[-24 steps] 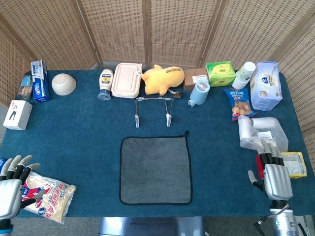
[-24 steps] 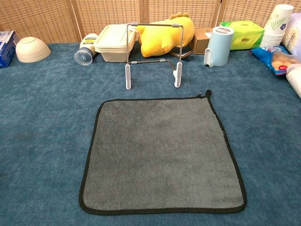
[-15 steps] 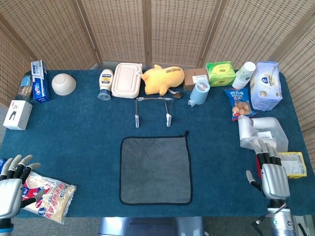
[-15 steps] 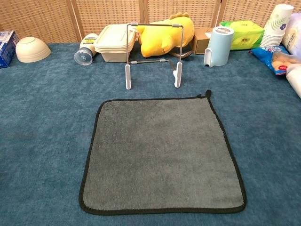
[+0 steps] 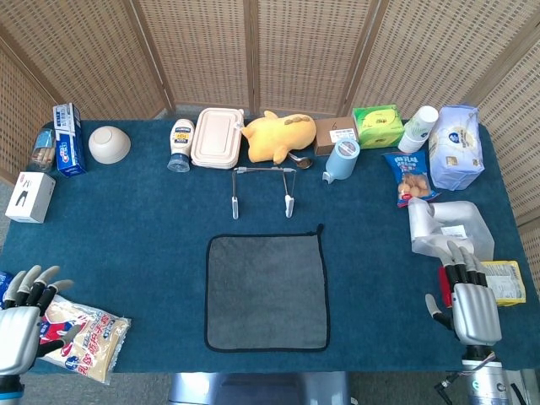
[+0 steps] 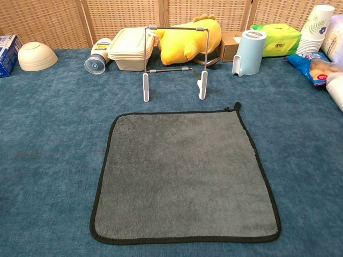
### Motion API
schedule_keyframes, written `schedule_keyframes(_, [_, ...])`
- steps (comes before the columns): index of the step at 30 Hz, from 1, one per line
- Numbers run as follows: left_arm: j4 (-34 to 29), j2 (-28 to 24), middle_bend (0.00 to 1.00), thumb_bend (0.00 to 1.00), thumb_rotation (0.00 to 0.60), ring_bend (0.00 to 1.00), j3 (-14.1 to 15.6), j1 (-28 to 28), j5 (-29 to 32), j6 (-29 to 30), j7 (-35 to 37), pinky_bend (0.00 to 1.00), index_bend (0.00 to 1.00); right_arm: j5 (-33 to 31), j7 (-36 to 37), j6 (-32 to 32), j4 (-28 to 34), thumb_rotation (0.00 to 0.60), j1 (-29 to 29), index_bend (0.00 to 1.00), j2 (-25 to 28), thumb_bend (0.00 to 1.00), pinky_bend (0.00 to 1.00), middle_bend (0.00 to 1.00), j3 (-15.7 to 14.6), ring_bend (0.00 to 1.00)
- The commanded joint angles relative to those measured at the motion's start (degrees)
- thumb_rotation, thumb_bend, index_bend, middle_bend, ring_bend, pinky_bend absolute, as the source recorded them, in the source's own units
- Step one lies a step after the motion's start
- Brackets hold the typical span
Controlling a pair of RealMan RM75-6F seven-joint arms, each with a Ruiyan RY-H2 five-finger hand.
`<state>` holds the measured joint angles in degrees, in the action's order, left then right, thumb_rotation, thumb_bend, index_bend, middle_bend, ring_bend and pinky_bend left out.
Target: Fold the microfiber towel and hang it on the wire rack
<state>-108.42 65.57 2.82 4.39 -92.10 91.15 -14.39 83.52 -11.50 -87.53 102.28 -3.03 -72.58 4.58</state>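
Observation:
A grey microfiber towel (image 5: 267, 291) (image 6: 185, 175) with a black edge lies flat and unfolded in the middle of the blue table, a small loop at its far right corner. Behind it stands the wire rack (image 5: 262, 190) (image 6: 175, 63), upright on white feet. My left hand (image 5: 24, 321) is at the table's front left corner, fingers spread, holding nothing. At the front right edge, my right hand (image 5: 466, 302) has its fingers apart and is empty too. Both hands are far from the towel and show only in the head view.
A snack bag (image 5: 83, 336) lies beside my left hand. A translucent plastic bag (image 5: 447, 226) and a yellow packet (image 5: 506, 281) lie by my right hand. Along the back: bowl (image 5: 109, 144), food container (image 5: 217, 137), yellow plush (image 5: 278, 136), blue cup (image 5: 341, 159), green tissue pack (image 5: 377, 126).
My left hand shifted slightly near the front left edge. The towel, rack and right hand have stayed where they were.

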Motion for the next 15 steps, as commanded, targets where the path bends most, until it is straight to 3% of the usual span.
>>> schedule_keyframes(1, [-0.1,-0.1,0.16,0.2,0.6,0.04,0.0,-0.6,0.1,-1.0,0.1,0.0,0.28,-0.3,-0.5,0.3,0.2,0.6,-0.1,0.1,-0.1,0.31,0.0,0.03,0.1,0.0])
schedule_keyframes(6, [-0.7,-0.2,0.16,0.2,0.6,0.04,0.1,-2.5,0.0,-4.2,1.2,0.0,0.28,-0.7,-2.2,0.8,1.0,0.6,-0.7,0.1,-0.2,0.31,0.0,0.03,0.5,0.0])
schedule_keyframes(15, [-3.7,-2.0,0.15,0.2,0.6,0.04,0.3,-9.6,-1.3,-15.2,3.4,0.0,0.28,-1.1,-3.8,0.0,2.0,0.6,-0.2,0.1,-0.4,0.31,0.0,0.03,0.4,0.0])
